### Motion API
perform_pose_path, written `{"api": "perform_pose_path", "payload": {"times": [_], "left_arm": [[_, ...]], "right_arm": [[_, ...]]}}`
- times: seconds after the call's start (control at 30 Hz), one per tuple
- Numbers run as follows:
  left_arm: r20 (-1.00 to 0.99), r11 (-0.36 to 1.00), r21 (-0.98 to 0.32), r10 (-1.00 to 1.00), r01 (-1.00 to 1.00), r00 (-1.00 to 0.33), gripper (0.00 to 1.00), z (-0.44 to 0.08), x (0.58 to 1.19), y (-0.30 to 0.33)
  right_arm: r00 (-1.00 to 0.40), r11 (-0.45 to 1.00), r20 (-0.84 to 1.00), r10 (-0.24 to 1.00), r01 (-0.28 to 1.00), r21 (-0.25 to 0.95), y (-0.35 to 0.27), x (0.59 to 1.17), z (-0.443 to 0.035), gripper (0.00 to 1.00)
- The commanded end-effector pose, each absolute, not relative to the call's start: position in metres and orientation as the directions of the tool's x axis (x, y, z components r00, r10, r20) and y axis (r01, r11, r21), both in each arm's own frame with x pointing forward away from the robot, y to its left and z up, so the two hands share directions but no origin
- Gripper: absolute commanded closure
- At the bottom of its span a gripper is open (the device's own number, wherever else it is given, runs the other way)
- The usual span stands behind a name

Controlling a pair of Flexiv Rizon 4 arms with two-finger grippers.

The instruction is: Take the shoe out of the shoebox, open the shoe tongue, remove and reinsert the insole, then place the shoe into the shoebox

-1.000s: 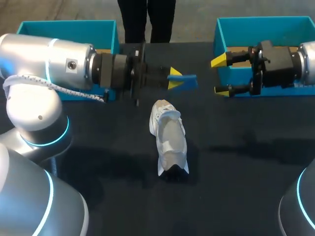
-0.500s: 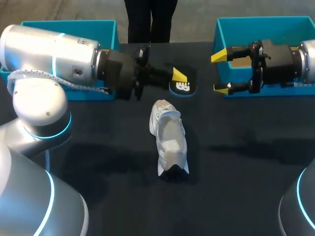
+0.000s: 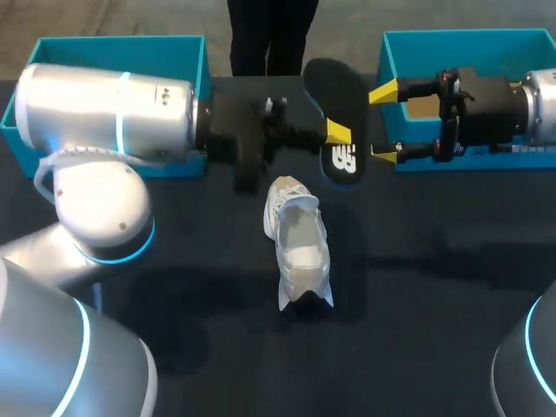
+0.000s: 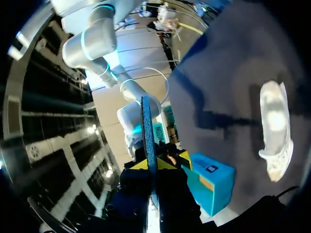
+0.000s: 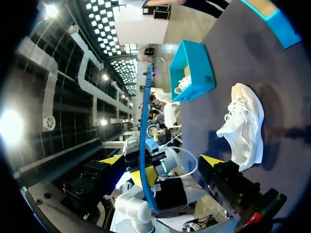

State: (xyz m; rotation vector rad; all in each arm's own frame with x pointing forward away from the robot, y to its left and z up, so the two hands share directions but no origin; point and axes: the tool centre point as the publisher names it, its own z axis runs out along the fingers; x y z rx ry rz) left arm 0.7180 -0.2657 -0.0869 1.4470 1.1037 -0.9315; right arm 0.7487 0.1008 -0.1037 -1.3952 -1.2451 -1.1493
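A white shoe [image 3: 300, 248] lies on the black table near the middle, its opening facing up. My left gripper [image 3: 335, 135] is above the table behind the shoe, shut on a dark insole [image 3: 333, 100] with a white logo and holding it roughly flat. In the left wrist view the insole [image 4: 148, 136] is a thin blue strip between the yellow tips [image 4: 150, 165], with the shoe [image 4: 276, 131] off to one side. My right gripper [image 3: 382, 122] stands open just right of the insole. From the right wrist, the insole [image 5: 144, 126] is ahead between the open fingers [image 5: 161, 160].
A teal shoebox [image 3: 193, 52] stands at the back left behind my left arm. A second teal box [image 3: 391, 52] is at the back right, under my right wrist. The shoe [image 5: 245, 126] and the left box [image 5: 192, 70] show beyond the right gripper.
My left gripper has moved right toward the right gripper and turned the insole, so its dark face with the logo now shows. The right gripper shifted slightly. The shoe has not moved.
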Motion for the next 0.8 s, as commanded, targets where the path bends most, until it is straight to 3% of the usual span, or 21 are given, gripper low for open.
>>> {"api": "perform_pose_path", "payload": {"times": [0.03, 0.33, 0.43, 0.53, 0.63, 0.8], "left_arm": [[-0.915, 0.036, 0.401, 0.069, 0.916, 0.398, 1.0, -0.1, 0.71, -0.267], [-0.944, 0.074, 0.326, 0.078, 0.942, 0.321, 1.0, -0.11, 0.708, -0.27], [-0.946, 0.066, 0.319, 0.083, 0.946, 0.313, 1.0, -0.112, 0.706, -0.272], [-0.95, 0.063, 0.305, 0.083, 0.95, 0.3, 1.0, -0.115, 0.704, -0.274], [-0.952, 0.064, 0.299, 0.085, 0.952, 0.294, 1.0, -0.115, 0.704, -0.274], [-0.952, 0.065, 0.3, 0.091, 0.952, 0.294, 1.0, -0.116, 0.705, -0.275]], "right_arm": [[0.054, -0.072, 0.987, 0.151, 0.996, -0.044, 0.105, 0.753, -0.103, 0.0], [0.035, -0.058, 0.989, 0.142, 0.998, -0.027, 0.114, 0.759, -0.1, 0.02], [0.031, -0.049, 0.99, 0.137, 0.999, -0.025, 0.116, 0.76, -0.101, 0.14], [0.033, -0.043, 0.99, 0.134, 0.999, -0.028, 0.117, 0.761, -0.103, 0.36], [0.038, -0.039, 0.99, 0.134, 0.999, -0.033, 0.118, 0.76, -0.104, 0.48], [0.048, -0.028, 0.991, 0.129, 0.999, -0.045, 0.118, 0.759, -0.108, 0.53]]}}
